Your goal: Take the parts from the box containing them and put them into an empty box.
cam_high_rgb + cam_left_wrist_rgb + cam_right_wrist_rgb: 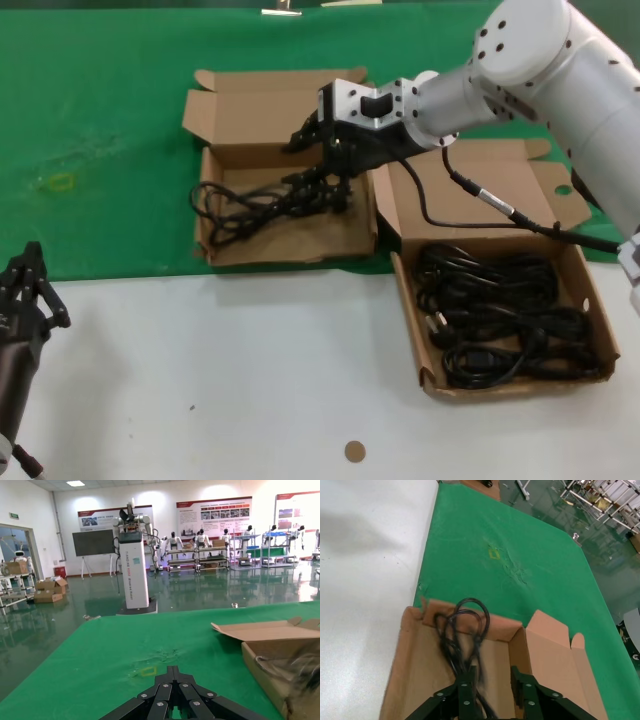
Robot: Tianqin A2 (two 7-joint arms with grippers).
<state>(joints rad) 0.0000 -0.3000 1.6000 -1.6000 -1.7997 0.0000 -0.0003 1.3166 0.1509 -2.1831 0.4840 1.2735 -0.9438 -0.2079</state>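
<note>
Fingers of the right gripper [328,188] release a cord [250,205] inside the left box [290,250]; remaining cords [495,315] fill the right box [600,330].

Green-and-white tabletop carrying two open brown cardboard boxes

The flat table [220,370] is white nearest the robot and covered by a green cloth mat [100,120] farther back. Directly beneath the right gripper [335,170] sits one shallow brown corrugated cardboard box [290,248]; a second like box [500,385] lies beside and nearer. A small round brown disc [354,451] rests on the white part.
</note>
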